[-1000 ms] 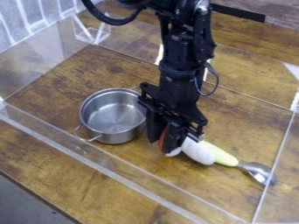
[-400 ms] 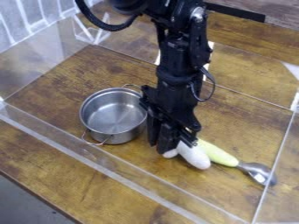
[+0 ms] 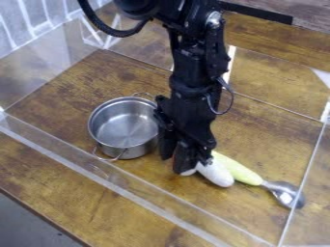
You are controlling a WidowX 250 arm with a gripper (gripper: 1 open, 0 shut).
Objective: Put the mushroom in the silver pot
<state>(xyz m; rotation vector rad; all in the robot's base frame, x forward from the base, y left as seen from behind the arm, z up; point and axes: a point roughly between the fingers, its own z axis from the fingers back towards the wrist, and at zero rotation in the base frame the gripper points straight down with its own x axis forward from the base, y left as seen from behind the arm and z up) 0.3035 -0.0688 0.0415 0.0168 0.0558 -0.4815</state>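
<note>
Pot (image 3: 125, 123) with bare steel interior

Brown wood-grain surface (image 3: 77, 198), w/ clear see-through strips along the edges. Silver pot (image 3: 125, 127) sits upright on it, L side from here, nothing visible inside, thin wire handles out. R of the pot, the mushroom (image 3: 215, 172), white stem showing, lies on its side nr the hand (image 3: 184, 159). Just beside it, pale yellow-green piece (image 3: 241, 171) w/ metal spoon-like end (image 3: 285, 194), also lying flat.
</note>
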